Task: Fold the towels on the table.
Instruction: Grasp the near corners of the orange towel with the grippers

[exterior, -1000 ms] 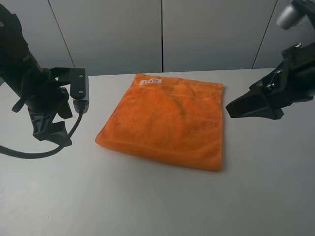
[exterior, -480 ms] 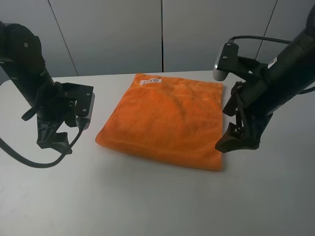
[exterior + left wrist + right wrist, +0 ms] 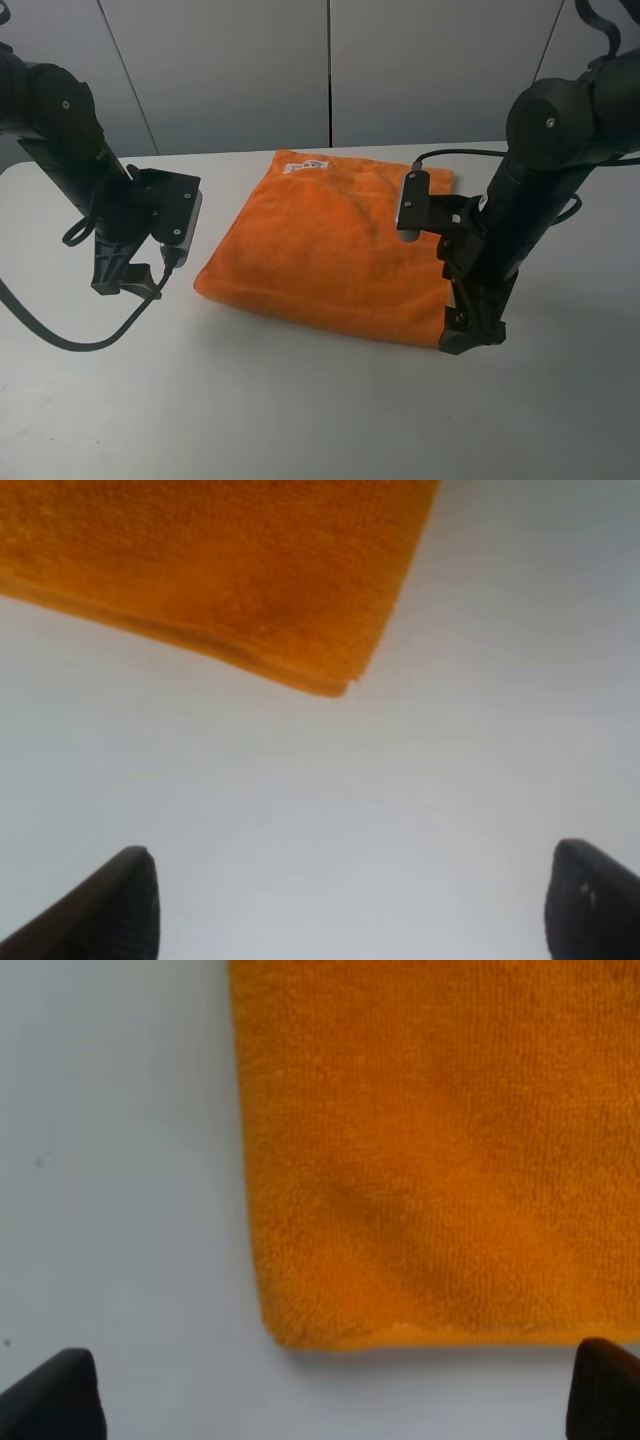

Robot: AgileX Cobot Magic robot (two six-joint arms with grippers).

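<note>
An orange towel [image 3: 335,245] lies flat on the white table [image 3: 300,400], with a small white label [image 3: 308,167] at its far edge. My left gripper [image 3: 118,282] points down at the table just left of the towel's near left corner, apart from the cloth. In the left wrist view that towel corner [image 3: 240,570] lies ahead of the left gripper [image 3: 355,905], which is open with only table between its fingers. My right gripper [image 3: 470,335] hangs at the near right corner. The right wrist view shows the right gripper [image 3: 330,1395] open, its fingertips [image 3: 55,1395] straddling the towel corner [image 3: 440,1160].
Grey wall panels [image 3: 330,70] rise behind the table's far edge. A black cable [image 3: 60,335] from the left arm loops over the tabletop at the left. Bare white table [image 3: 120,1160] lies to the left, to the right and in front of the towel.
The right arm has swung in and down from the far right to the towel's near right corner. The left arm has shifted a little towards the towel's left corner. The towel has not moved.
</note>
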